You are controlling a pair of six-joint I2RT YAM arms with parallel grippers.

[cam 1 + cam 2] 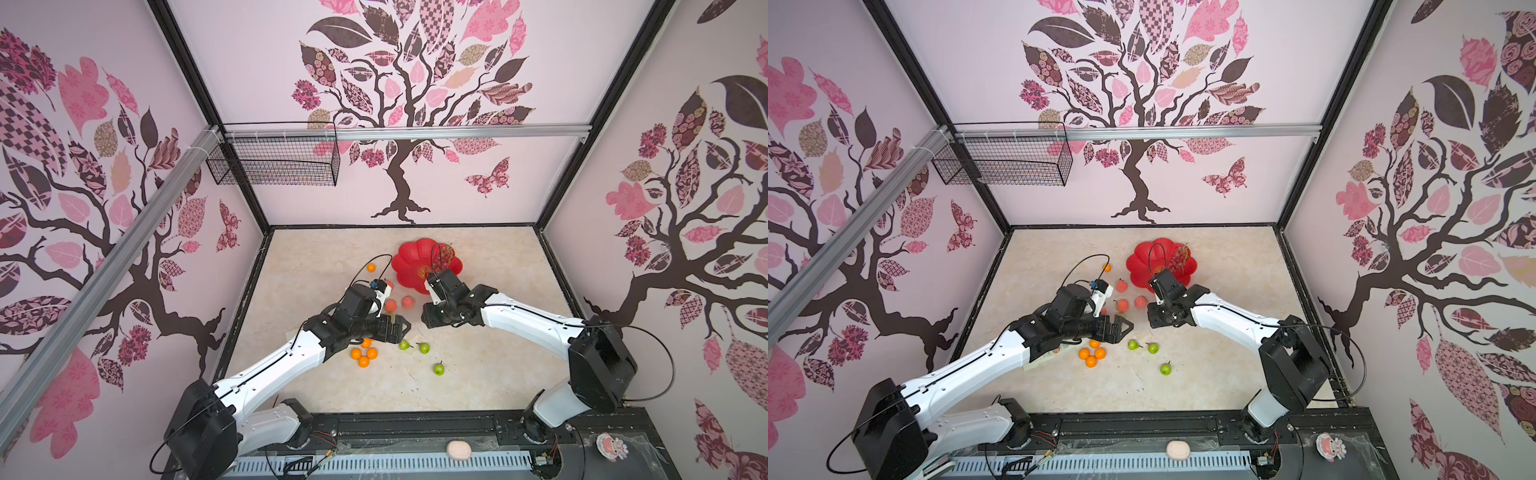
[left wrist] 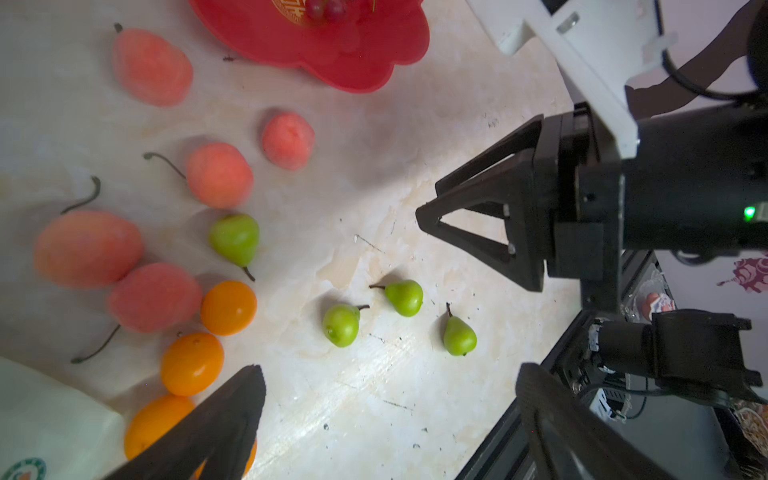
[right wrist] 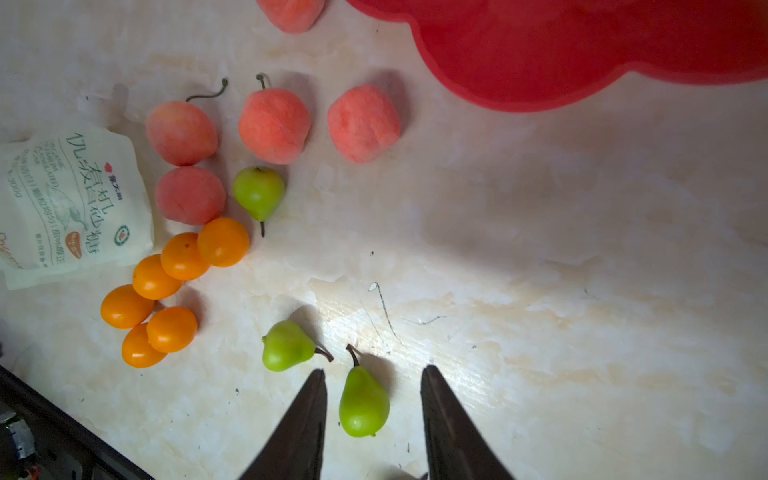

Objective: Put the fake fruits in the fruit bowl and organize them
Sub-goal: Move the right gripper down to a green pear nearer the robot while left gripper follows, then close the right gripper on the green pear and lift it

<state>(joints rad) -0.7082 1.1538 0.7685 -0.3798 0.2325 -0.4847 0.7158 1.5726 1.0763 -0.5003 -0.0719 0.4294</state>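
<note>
The red fruit bowl (image 1: 409, 270) (image 1: 1142, 270) lies at the back of the table with the grape bunch (image 1: 444, 255) in it. Peaches (image 3: 274, 124) (image 1: 408, 302), oranges (image 3: 178, 257) (image 1: 363, 353) and green pears (image 1: 424, 348) (image 2: 405, 297) are scattered on the table in front of it. My right gripper (image 3: 374, 370) (image 1: 430, 320) hovers open above the table, and one pear (image 3: 363, 401) shows between its fingers, untouched. My left gripper (image 2: 392, 386) (image 1: 401, 326) is wide open and empty above the oranges and pears.
A white printed pouch (image 3: 70, 199) (image 2: 41, 424) lies beside the oranges, partly under the left arm. One orange (image 1: 371, 267) sits alone left of the bowl. A black wire basket (image 1: 274, 160) hangs on the back rail. The black frame edge (image 2: 540, 374) borders the table front.
</note>
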